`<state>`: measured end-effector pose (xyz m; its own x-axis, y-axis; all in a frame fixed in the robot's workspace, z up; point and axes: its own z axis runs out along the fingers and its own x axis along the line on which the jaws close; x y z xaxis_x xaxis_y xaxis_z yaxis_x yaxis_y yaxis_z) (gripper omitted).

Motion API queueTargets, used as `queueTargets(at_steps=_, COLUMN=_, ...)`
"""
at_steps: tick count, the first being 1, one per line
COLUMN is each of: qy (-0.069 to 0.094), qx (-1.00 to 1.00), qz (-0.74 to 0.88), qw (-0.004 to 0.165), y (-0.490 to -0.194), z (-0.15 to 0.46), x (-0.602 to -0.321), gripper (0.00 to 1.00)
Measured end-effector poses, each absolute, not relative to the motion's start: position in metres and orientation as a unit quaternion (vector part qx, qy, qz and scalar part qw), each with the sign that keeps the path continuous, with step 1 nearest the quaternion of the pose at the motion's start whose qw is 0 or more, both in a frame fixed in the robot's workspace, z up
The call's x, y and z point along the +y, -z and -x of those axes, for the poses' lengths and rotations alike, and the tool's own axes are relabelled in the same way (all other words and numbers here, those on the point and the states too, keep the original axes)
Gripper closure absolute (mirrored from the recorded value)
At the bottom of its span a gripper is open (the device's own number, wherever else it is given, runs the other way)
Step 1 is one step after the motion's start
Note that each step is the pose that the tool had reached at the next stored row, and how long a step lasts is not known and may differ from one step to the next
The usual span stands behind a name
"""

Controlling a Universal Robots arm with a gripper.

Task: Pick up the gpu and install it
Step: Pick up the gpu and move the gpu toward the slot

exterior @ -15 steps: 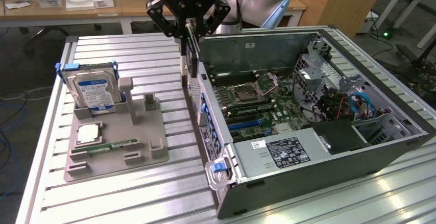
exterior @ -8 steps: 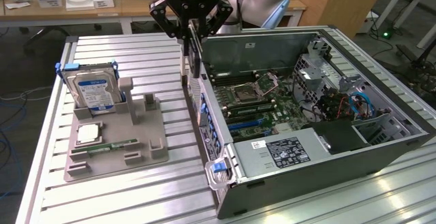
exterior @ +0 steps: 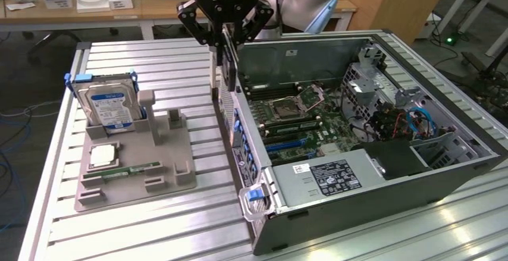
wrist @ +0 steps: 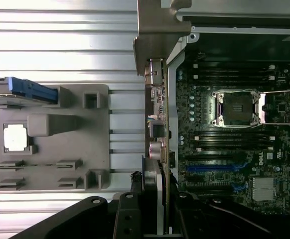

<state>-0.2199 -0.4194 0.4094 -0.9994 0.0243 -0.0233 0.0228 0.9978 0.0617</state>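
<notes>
Claw [wrist: 151, 196] pinching gpu [wrist: 158, 124], card upright and edge-on above the open case's [exterior: 373, 201] wall on the exterior view's left, beside the motherboard [wrist: 224, 139], with grey holder [exterior: 151, 154] and hard drive [exterior: 109, 107] well apart on slatted tabletop [exterior: 159, 225].

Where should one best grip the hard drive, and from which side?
The hard drive stands upright in the grey holder, its upper part free, so probably pinch its top edge across the two broad faces, coming from above.
</notes>
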Motion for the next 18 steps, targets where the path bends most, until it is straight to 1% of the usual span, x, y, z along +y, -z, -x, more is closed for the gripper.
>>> queueTargets(at_steps=18, qy=-0.031, qx=0.999, qz=-0.012, qw=0.017, y=-0.407, z=0.205, x=-0.419, gripper=0.72)
